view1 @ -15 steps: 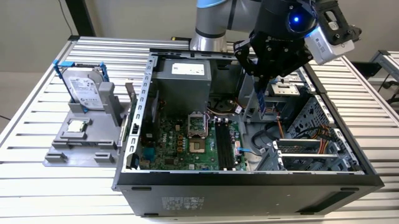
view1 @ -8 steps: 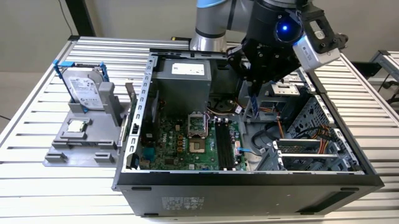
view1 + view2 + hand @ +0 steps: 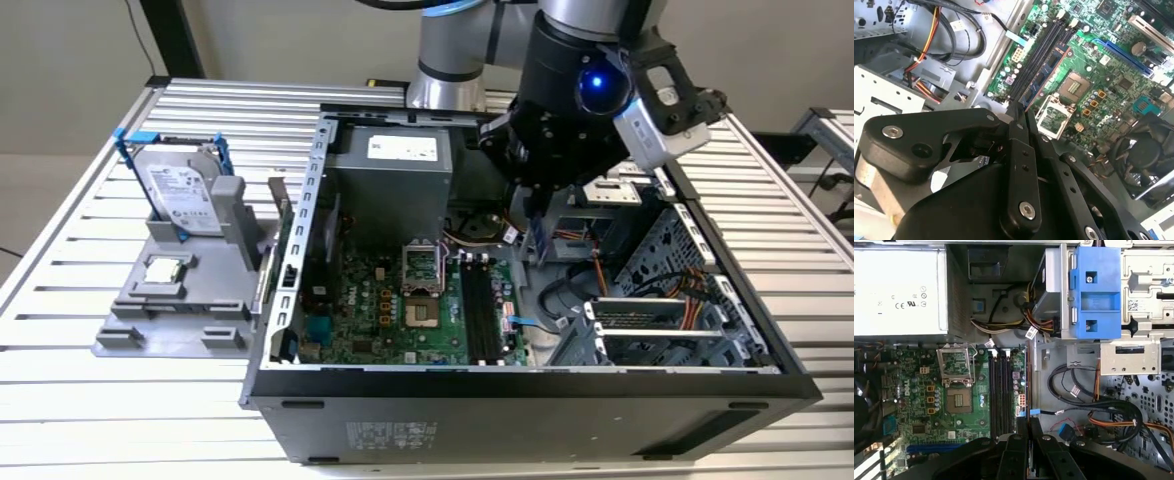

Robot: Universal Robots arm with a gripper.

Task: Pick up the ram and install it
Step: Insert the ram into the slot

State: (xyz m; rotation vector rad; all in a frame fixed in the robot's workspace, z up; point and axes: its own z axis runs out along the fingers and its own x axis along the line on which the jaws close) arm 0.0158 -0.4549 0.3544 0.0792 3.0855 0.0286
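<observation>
1. Slatted metal table (image 3: 80, 260) carries your whole setup in the exterior view: an open computer case (image 3: 534, 410) lying on its side and, toward the exterior view's left, a gray fixture (image 3: 174, 320).
2. On that fixture you have a hard drive (image 3: 180, 190) standing upright in a blue bracket (image 3: 124, 148), with a small square processor chip (image 3: 163, 268) lying flat in front of it.
3. Your arm stands over the case, and the gripper (image 3: 531, 215) hangs inside it above the motherboard (image 3: 380, 310), beside the gray power supply (image 3: 400, 165).
4. Check the second wrist view: the fingers (image 3: 1016, 130) are pressed together on the ram (image 3: 1048, 67), a thin board with dark chips that juts out past the fingertips.
5. You see the ram running in the same direction as the black memory slots (image 3: 999, 390), just beside them and near the processor socket (image 3: 959, 401).
6. You can tell from these views that the ram's lower edge touches no slot.
7. Past the motherboard's edge, in the first wrist view, you have loose cables (image 3: 1104, 410) and a blue drive carrier (image 3: 1096, 290) in the metal bays.
</observation>
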